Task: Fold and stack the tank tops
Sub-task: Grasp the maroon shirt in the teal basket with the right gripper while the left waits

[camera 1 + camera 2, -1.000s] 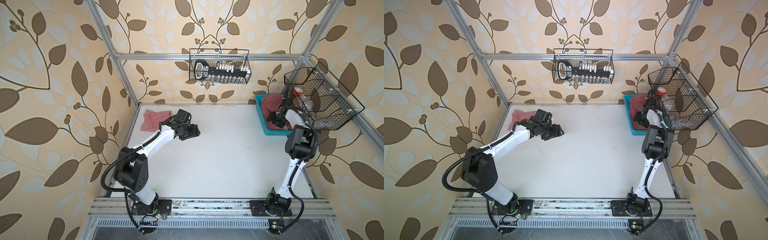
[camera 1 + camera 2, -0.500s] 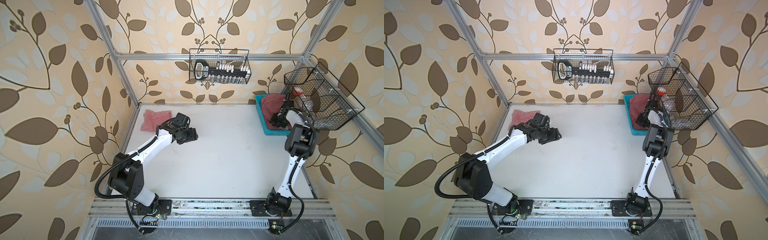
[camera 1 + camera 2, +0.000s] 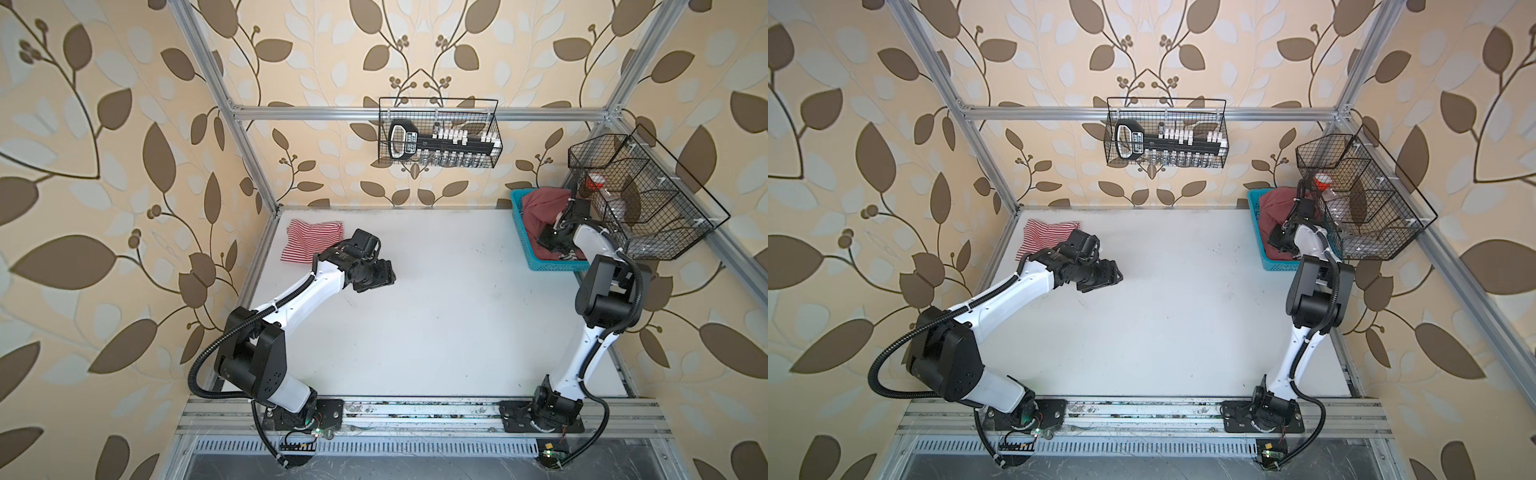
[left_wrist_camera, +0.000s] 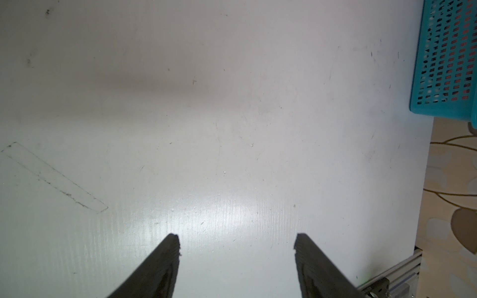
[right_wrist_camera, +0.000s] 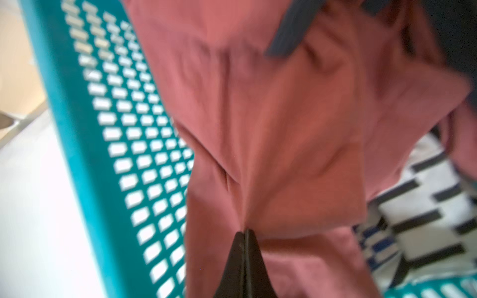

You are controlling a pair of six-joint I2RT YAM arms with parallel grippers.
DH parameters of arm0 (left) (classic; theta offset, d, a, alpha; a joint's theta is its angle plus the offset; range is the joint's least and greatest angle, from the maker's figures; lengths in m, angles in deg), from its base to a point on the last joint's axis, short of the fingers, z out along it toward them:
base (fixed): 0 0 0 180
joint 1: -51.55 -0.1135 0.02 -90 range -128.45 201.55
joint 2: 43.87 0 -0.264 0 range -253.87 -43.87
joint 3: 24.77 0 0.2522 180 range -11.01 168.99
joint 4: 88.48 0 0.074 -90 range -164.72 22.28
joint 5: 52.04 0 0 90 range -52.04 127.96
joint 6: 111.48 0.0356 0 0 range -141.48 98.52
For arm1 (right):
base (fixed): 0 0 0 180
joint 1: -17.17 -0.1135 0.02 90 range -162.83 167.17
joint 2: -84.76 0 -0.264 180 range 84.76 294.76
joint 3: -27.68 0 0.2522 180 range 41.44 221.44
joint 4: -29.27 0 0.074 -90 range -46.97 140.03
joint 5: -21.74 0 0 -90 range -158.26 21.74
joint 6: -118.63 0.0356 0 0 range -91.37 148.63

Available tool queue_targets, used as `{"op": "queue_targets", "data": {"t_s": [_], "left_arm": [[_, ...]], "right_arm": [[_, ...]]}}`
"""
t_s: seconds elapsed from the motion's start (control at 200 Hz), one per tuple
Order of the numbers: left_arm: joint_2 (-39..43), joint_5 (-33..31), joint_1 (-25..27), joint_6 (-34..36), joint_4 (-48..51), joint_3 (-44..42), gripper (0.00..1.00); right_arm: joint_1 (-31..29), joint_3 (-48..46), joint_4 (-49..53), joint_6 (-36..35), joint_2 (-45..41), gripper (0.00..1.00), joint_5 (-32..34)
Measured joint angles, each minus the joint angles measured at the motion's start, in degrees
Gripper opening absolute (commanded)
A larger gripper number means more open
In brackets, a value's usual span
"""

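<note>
The red-and-white striped tank top lies folded at the table's back left corner. In front of it my left gripper hovers open over bare table, holding nothing. The dusty red tank top with navy trim is heaped in the teal basket at the back right. My right gripper reaches into the basket. It is shut on a pinch of the red cloth, and folds run out from its tips.
A white cloth with black and blue dashes lies under the red top in the basket. A black wire basket hangs on the back rail. A larger wire basket hangs over the right wall, just above my right arm.
My right gripper has shut on the red tank top inside the basket. The left arm has drawn back a little toward the front, still open.
</note>
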Motion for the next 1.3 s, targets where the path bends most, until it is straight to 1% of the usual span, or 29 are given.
{"op": "queue_targets", "data": {"t_s": [0.26, 0.345, 0.495, 0.6, 0.815, 0.935, 0.945, 0.975, 0.99, 1.075, 1.09, 1.115, 1.12, 1.15, 1.205, 1.3], "left_arm": [[0.92, -0.02, 0.02, -0.02, 0.28, -0.39, 0.72], [0.92, -0.02, 0.02, -0.02, 0.28, -0.46, 0.72], [0.94, -0.04, 0.02, -0.02, 0.5, -0.52, 0.72], [0.96, -0.02, 0.02, -0.02, 0.48, -0.81, 0.72], [1.22, -0.02, 0.02, -0.09, 0.46, -2.12, 0.73], [2.78, 0.0, 0.02, -0.22, 0.44, -2.97, 0.73], [2.91, 0.0, 0.02, -0.22, 0.39, -3.02, 0.73], [3.28, 0.02, 0.02, -0.28, 0.24, -3.1, 0.73], [3.5, 0.04, 0.02, -0.33, 0.17, -3.17, 0.73], [4.42, 0.09, 0.02, -0.42, -0.24, -3.61, 0.73], [4.57, 0.09, 0.02, -0.42, -0.26, -3.69, 0.73], [4.68, 0.09, 0.02, -0.42, -0.28, -3.78, 0.73], [4.72, 0.09, 0.02, -0.44, -0.26, -3.8, 0.73], [4.81, 0.11, 0.02, -0.44, -0.31, -3.87, 0.73], [4.92, 0.11, 0.02, -0.42, -0.52, -4.09, 0.73], [5.03, 0.09, 0.02, -0.44, -0.59, -4.48, 0.73]], "right_arm": [[-1.42, -0.52, -3.56, 0.17, -3.8, 0.0, -1.9], [-1.51, -2.49, -5.51, 0.35, -5.42, 0.0, -2.78], [-2.1, -7.63, -9.38, 1.42, -12.02, 0.0, -5.42], [-3.76, -8.83, -12.0, 2.16, -17.59, 0.0, -7.08], [-6.97, -8.41, -17.94, 2.64, -29.29, 0.0, -9.14], [-9.07, -4.13, -15.76, 0.96, -30.64, 0.0, -6.62], [-9.25, -3.69, -15.45, 0.79, -30.6, 0.02, -6.34], [-9.75, -2.71, -14.34, -0.11, -30.42, 0.16, -5.22], [-10.01, -2.34, -13.7, -0.48, -30.34, 0.21, -4.57], [-10.91, -1.81, -10.32, -3.02, -29.42, 0.34, -0.87], [-10.91, -1.86, -9.75, -3.1, -29.14, 0.39, -0.26], [-10.95, -1.9, -8.66, -4.07, -28.41, 0.42, 0.98], [-10.95, -1.92, -8.52, -3.93, -28.28, 0.45, 1.14], [-10.86, -2.23, -7.67, -4.74, -27.19, 0.51, 2.54], [-10.4, -3.17, -6.34, -5.49, -24.79, 0.59, 4.5], [-8.87, -4.94, -4.52, -5.97, -20.02, 0.66, 6.29]]}}
